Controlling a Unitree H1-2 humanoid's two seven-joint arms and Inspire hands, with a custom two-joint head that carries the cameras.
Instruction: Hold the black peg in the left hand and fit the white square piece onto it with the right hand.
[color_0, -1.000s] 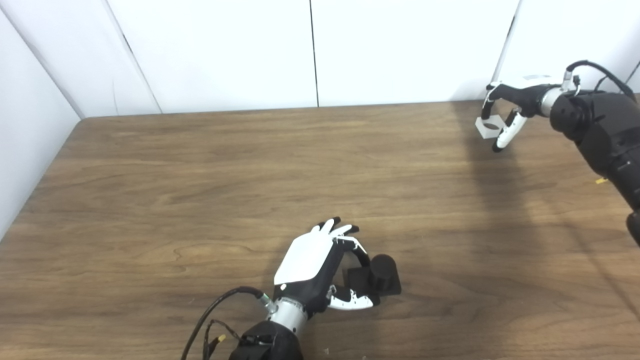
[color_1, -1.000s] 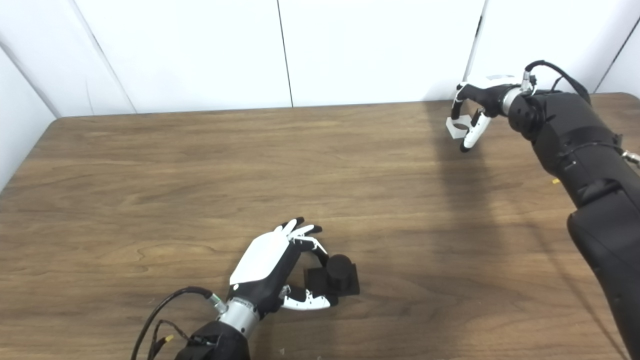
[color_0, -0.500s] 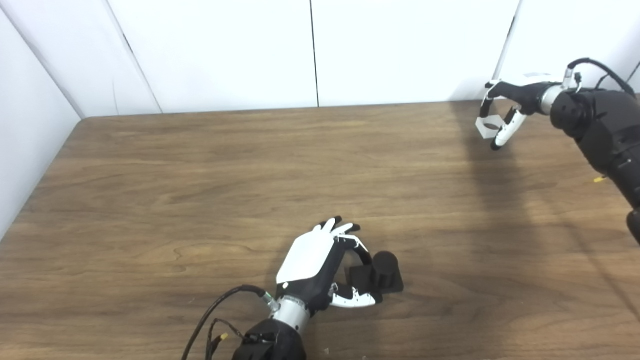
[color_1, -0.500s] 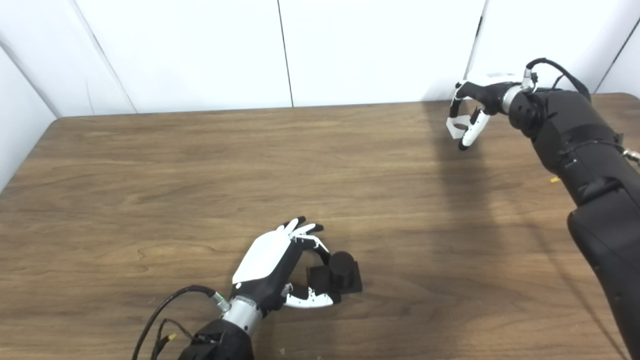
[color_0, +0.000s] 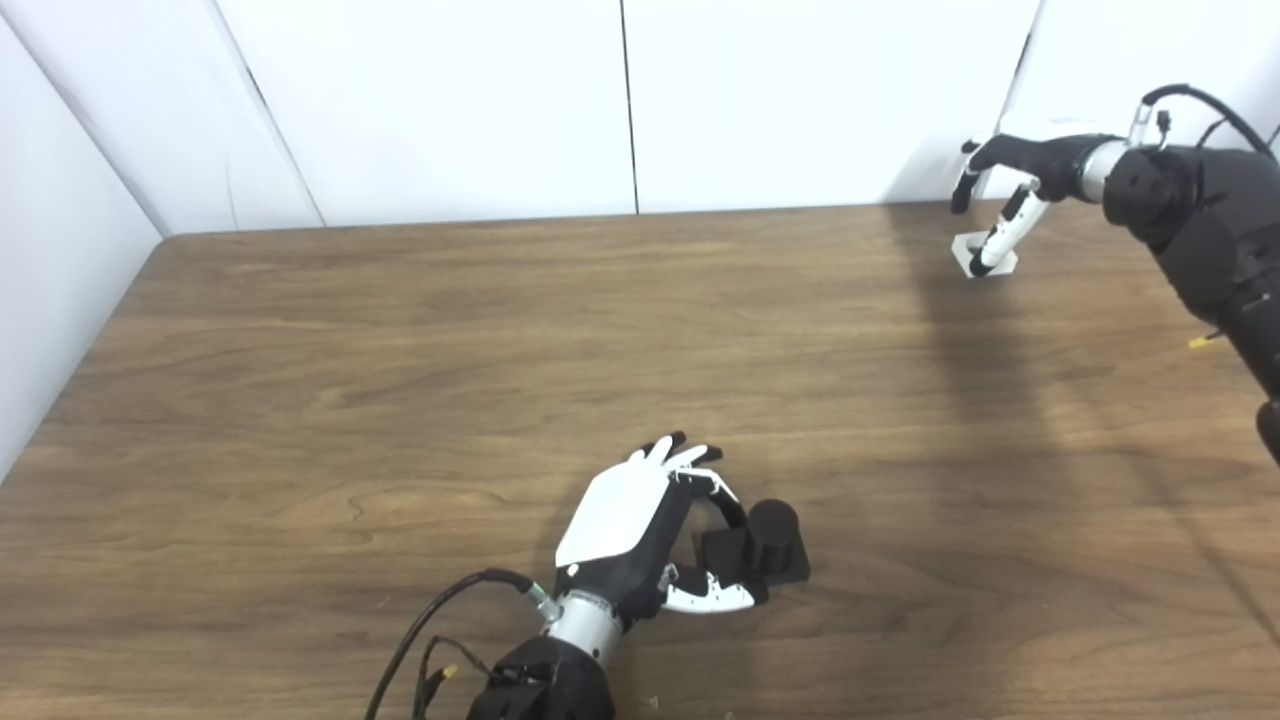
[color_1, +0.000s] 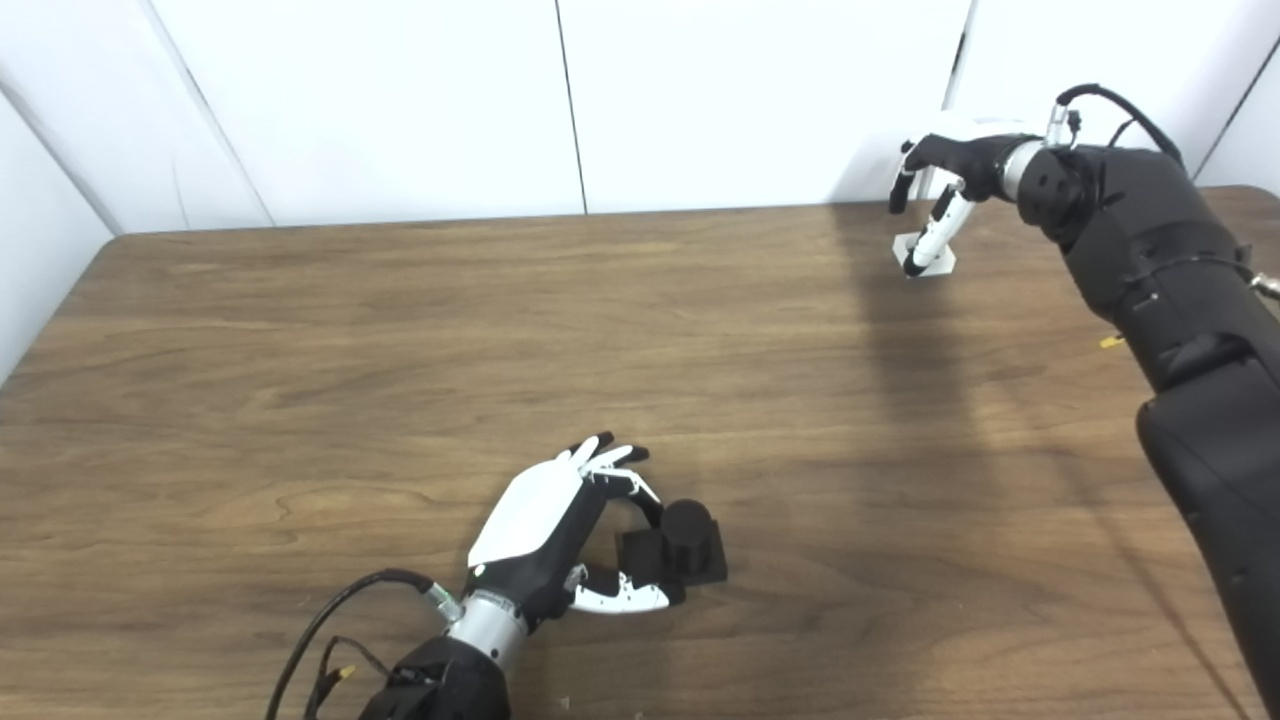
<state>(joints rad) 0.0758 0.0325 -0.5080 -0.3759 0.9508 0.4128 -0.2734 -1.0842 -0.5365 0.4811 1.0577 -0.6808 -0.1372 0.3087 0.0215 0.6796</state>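
Right hand (color_0: 1010, 190) has let go; white square piece (color_0: 985, 262) lies flat on table (color_0: 400, 350). Left hand (color_0: 650, 530) grips black peg (color_0: 770, 540). Regrasp squarely by the edges, hole clear.

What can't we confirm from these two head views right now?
- White square piece: whether the right hand grips it or only touches it; small and far in both views, a finger crosses it.
- Black peg: whether the left hand actually clamps its base; finger and thumb tips show there, but not whether they press.
- Right forearm: cut off by the frame edge.
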